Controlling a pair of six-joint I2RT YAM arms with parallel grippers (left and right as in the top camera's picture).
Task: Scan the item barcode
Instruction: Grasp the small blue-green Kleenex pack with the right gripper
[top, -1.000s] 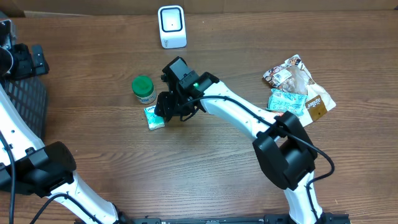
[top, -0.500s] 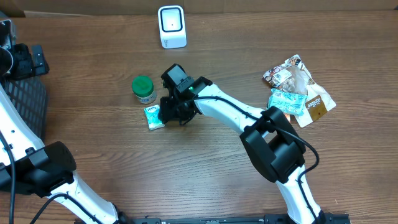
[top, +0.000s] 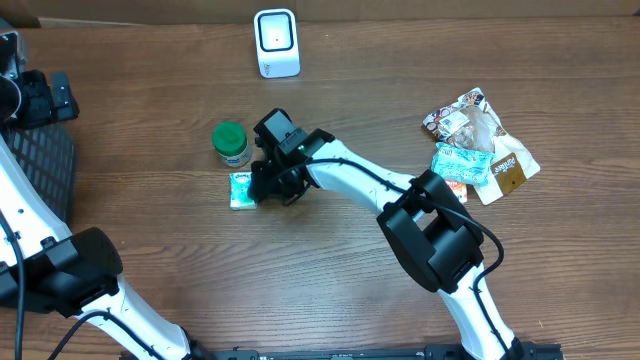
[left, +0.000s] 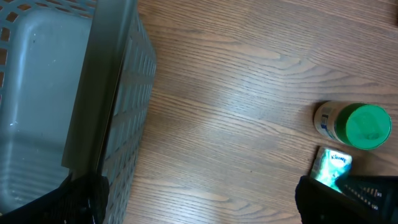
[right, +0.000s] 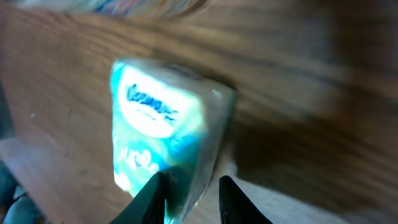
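Note:
A small teal and white tissue pack (top: 241, 190) lies flat on the wooden table; it also shows in the left wrist view (left: 333, 167). My right gripper (top: 262, 187) is low over its right end. In the right wrist view the pack (right: 161, 130) fills the middle, and the gripper (right: 191, 182) straddles its near edge with the jaws narrow. One fingertip (right: 158, 186) overlaps the pack and a thin gap shows at the other. The white barcode scanner (top: 276, 43) stands at the back. My left gripper (left: 202, 205) hangs wide open over bare table beside the basket.
A green-lidded bottle (top: 231, 143) stands just behind the pack, close to the right gripper. A grey basket (left: 118, 93) sits at the table's left edge. Several snack packets (top: 480, 145) lie piled at the right.
The right gripper slid left and down onto the pack while its jaws narrowed. The pack turned square and shifted slightly left. The left arm has not moved.

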